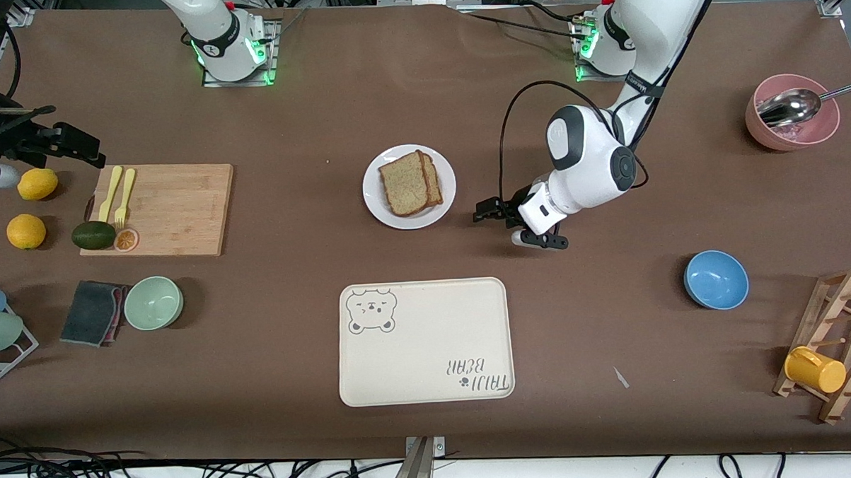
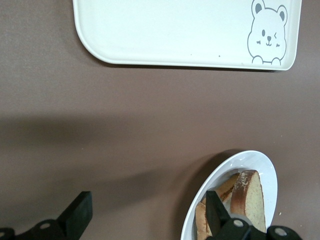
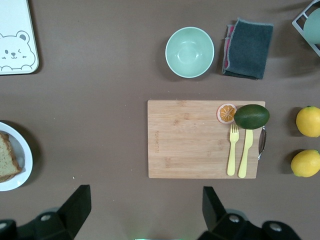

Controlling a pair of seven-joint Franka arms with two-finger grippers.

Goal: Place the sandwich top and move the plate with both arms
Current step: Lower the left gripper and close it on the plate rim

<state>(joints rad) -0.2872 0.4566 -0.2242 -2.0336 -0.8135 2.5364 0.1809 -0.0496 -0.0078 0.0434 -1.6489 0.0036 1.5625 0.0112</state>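
- The plate [image 1: 409, 186] sits on the brown table [image 1: 420, 90], and every place below is given from it.
- The sandwich top [image 1: 404, 184], a speckled brown slice with a darker crust, lies on the plate, leaning over another slice [image 1: 432, 178] that shows along its edge toward the left arm's end of the table.
- The left gripper [image 1: 520, 225] hangs low over the bare table just beside the plate, toward the left arm's end. Its claw is released, jaws spread wide with nothing between them; in the left wrist view one finger [image 2: 215, 210] stands in front of the plate's rim [image 2: 250, 160] and the bread [image 2: 252, 197].
- The right gripper [image 3: 145, 210] is held high, at the far left of the front view. Its claw is also released, jaws wide apart and empty, over the table between the plate [image 3: 22, 155] and the cutting board [image 3: 202, 139].
- The cream tray [image 1: 424, 341] with the bear drawing lies nearer to the front camera than the plate, apart from it.
- The wooden cutting board [image 1: 159, 209] lies well away from the plate toward the right arm's end, with two yellow utensils [image 1: 118, 194], an avocado [image 1: 93, 235] and an orange slice [image 1: 126, 239] at its edge.
- A green bowl [image 1: 153, 302] and a dark cloth [image 1: 92, 312] sit nearer the camera than that board.
- A blue bowl [image 1: 716, 279] lies toward the left arm's end, nearer the camera than the plate.
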